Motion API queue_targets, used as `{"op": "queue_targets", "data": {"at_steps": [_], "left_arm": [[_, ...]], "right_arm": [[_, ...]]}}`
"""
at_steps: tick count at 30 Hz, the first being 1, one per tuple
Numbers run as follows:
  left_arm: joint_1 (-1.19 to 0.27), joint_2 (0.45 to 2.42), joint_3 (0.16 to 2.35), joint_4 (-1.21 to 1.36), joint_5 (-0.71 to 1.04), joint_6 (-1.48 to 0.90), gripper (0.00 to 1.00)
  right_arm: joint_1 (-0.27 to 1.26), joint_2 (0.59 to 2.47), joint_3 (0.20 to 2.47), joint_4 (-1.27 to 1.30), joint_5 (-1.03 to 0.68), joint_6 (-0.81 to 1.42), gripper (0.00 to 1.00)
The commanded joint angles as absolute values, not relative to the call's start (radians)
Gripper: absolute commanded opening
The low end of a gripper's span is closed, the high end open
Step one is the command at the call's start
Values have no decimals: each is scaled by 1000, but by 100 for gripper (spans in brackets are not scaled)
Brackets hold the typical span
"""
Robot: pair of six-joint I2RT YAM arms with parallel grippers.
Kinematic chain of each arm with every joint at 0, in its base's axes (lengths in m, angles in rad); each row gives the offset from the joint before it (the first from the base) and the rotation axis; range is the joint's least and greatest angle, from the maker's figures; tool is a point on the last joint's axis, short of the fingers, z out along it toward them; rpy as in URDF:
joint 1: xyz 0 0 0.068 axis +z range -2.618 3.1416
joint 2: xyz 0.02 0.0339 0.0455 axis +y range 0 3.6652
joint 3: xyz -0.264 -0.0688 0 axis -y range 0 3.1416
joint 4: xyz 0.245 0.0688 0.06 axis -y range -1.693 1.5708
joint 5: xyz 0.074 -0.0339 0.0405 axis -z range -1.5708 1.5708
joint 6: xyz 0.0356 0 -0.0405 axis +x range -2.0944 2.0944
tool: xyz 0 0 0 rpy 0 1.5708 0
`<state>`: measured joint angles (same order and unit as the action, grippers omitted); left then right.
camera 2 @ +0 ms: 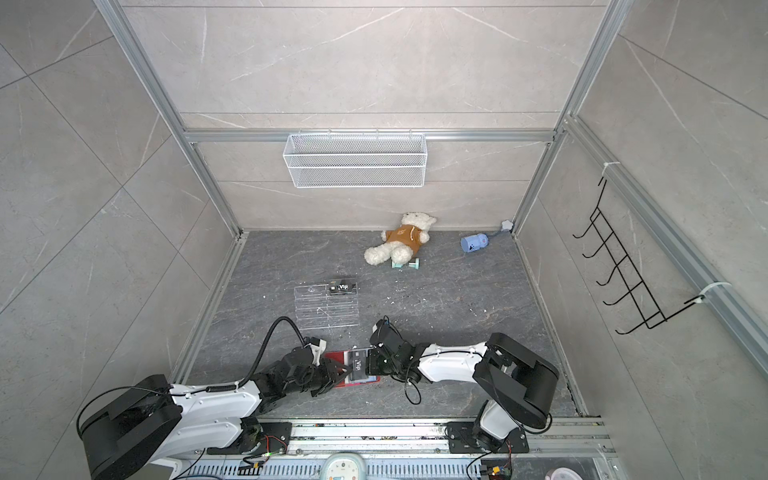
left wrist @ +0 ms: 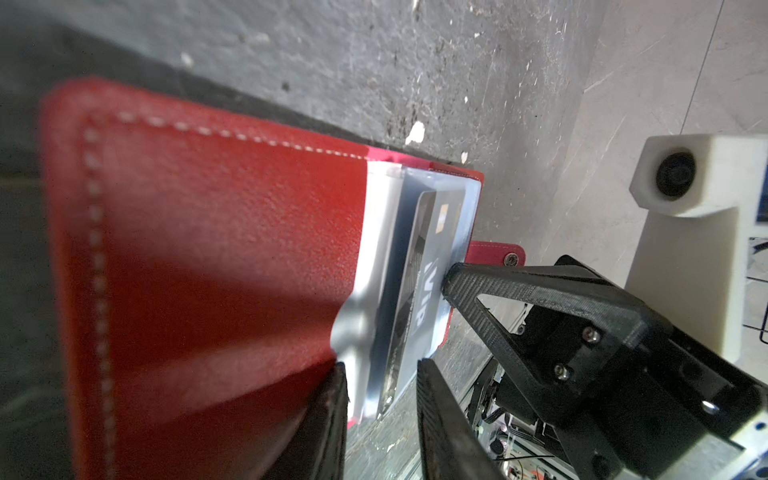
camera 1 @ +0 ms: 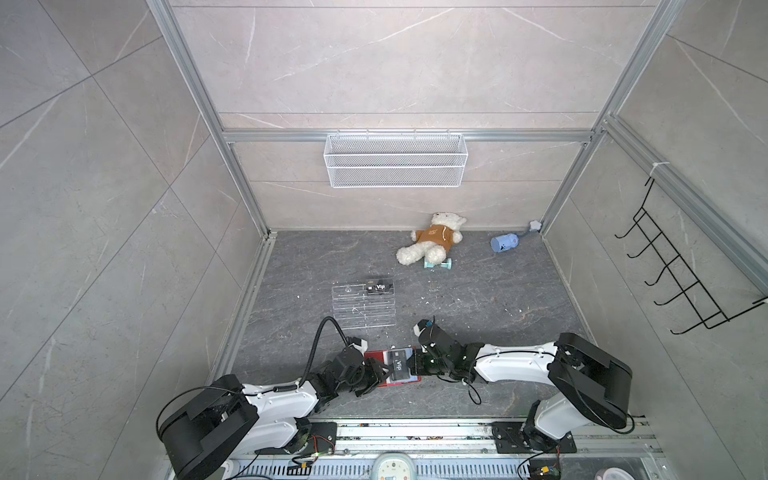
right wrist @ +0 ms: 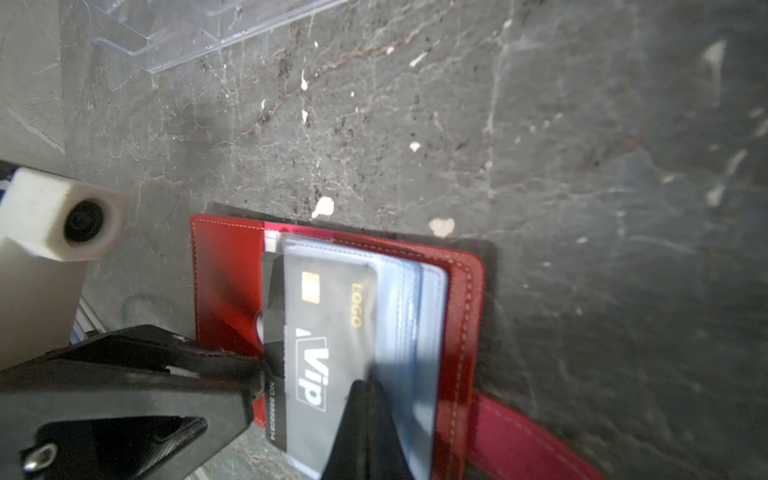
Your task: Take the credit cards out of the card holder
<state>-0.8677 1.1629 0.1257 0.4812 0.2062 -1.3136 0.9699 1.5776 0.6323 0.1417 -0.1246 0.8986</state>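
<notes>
One Vip card (right wrist: 328,332) sits in the open red card holder (right wrist: 226,266) near the front edge of the table (camera 1: 478,332). Its long side pokes out of the clear sleeve (right wrist: 415,311) toward the left pincer (left wrist: 380,365), whose jaws straddle that edge part-closed; whether they pinch it I cannot tell. The right pincer (right wrist: 365,395), shut and empty, presses the sleeve down, so the pull should go leftward

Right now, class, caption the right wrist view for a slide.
Right gripper pins the Vip card in the holder; left gripper at its edge.
</notes>
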Motion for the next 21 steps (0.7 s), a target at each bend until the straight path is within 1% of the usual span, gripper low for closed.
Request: {"op": "queue_targets", "data": {"at_steps": [1,7,15,21], "left_arm": [[-861,1141,107,512,173,-1309,31],[-861,1143,114,518,170,-1298,31],[-860,1203,134,564,185,-1286,28],[-859,1257,141,621,199,-1278,22]], "right_arm": [[968,1601,612,144,-137,911,0],[968,1617,617,160,-156,910,0],[967,1623,615,164,-160,908,0],[968,1626,612,169,-167,908,0]]}}
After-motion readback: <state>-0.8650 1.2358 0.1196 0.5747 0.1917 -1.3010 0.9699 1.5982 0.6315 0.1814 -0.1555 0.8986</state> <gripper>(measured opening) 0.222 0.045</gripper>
